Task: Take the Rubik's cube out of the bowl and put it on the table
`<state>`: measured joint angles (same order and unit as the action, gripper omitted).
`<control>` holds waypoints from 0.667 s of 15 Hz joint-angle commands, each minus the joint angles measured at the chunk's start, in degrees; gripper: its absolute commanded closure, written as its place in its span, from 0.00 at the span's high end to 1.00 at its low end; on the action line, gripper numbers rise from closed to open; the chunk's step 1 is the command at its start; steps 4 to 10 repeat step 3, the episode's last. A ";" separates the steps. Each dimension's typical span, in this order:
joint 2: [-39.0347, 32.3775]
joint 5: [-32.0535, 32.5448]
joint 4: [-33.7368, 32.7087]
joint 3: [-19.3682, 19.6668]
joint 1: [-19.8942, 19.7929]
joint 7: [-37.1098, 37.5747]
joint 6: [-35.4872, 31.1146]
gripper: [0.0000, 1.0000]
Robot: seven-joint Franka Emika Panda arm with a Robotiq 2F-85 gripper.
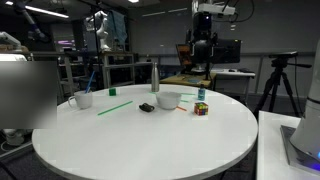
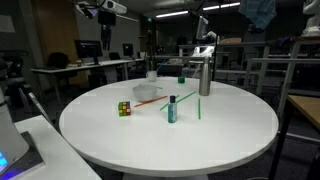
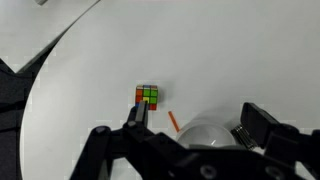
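Observation:
The Rubik's cube (image 1: 201,108) sits on the round white table (image 1: 140,140), just beside the white bowl (image 1: 168,100) and outside it. Both show in the exterior views, the cube (image 2: 125,108) next to the bowl (image 2: 146,93). In the wrist view the cube (image 3: 148,96) lies on the table (image 3: 90,70) beyond my left finger, and the bowl (image 3: 205,130) is between my fingers below. My gripper (image 3: 197,125) is open and empty, held well above the table (image 1: 203,62).
A silver bottle (image 1: 154,76), a white mug (image 1: 84,99), a flat black object (image 1: 146,107), a green stick (image 1: 115,107) and an orange stick (image 3: 172,121) lie around the bowl. A small teal container (image 2: 172,108) stands near it. A white desk edge (image 1: 290,130) borders the table.

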<state>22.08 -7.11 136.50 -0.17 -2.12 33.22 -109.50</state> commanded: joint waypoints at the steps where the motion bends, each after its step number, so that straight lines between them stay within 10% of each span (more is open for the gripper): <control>1: 1.47 -0.48 -0.53 -1.47 -1.15 -0.38 1.19 1.00; 10: 2.82 -0.54 -0.61 -1.78 -1.17 -0.40 1.66 1.00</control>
